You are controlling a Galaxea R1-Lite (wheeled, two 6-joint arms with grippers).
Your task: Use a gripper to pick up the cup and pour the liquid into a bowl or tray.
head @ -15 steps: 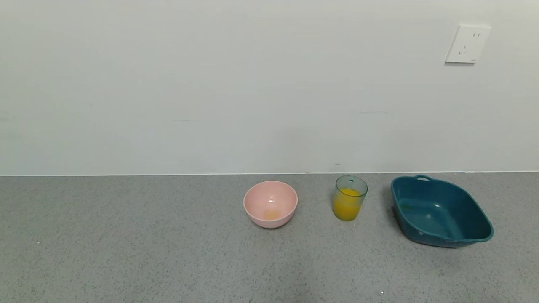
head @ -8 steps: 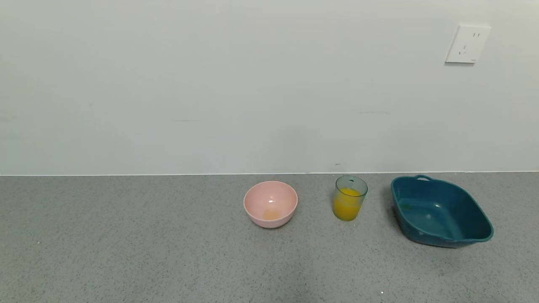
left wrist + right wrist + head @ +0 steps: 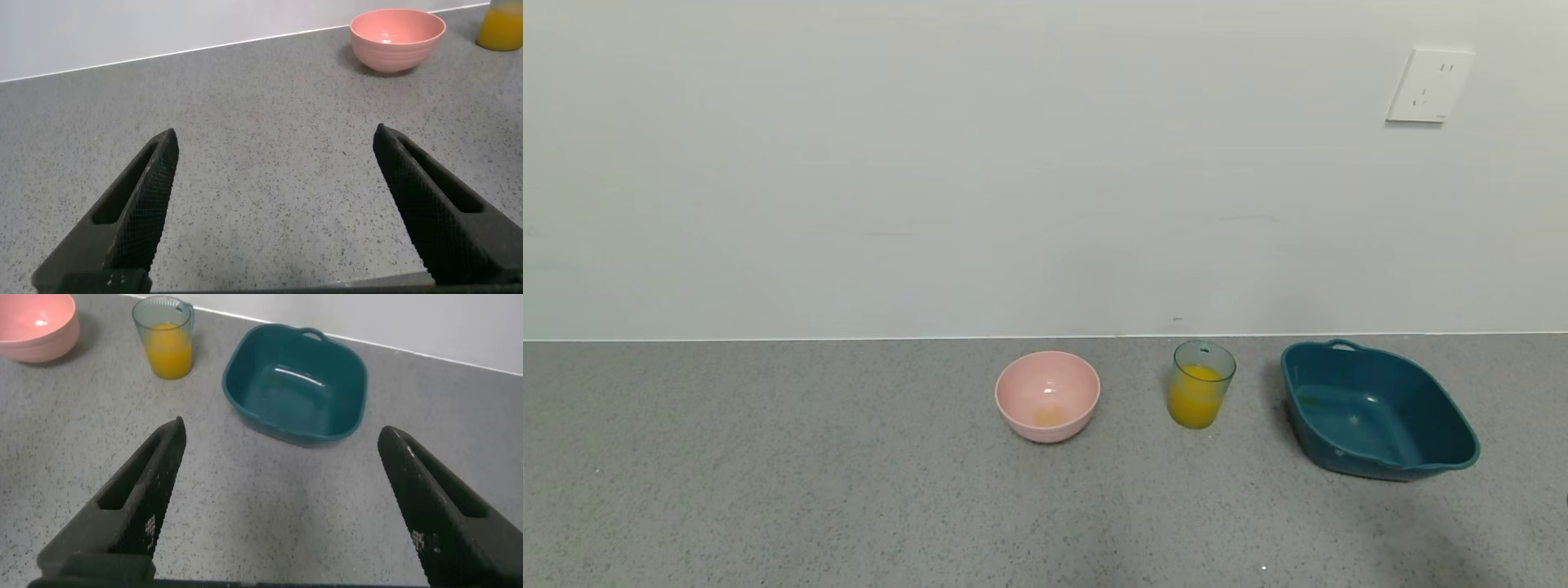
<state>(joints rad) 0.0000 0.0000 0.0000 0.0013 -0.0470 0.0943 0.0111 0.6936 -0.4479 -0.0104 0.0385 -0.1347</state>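
Note:
The translucent blue-green cup (image 3: 1202,384) stands upright on the grey counter, about two-thirds full of orange liquid (image 3: 1196,400). The pale pink bowl (image 3: 1047,395) sits to its left with a faint orange smear at the bottom. Both also show in the right wrist view, the cup (image 3: 164,337) and the bowl (image 3: 34,327). My right gripper (image 3: 282,433) is open and empty, above bare counter short of the teal tray. My left gripper (image 3: 274,139) is open and empty over bare counter, far from the bowl (image 3: 398,37). Neither gripper shows in the head view.
A dark teal squarish tray (image 3: 1376,410) with handles sits right of the cup, also seen in the right wrist view (image 3: 296,384). A white wall runs close behind the objects, with a socket (image 3: 1429,85) at upper right. A soft shadow lies on the counter at lower right.
A soft shadow has appeared on the counter at the lower right, in front of the teal tray. The cup, bowl and tray have not moved.

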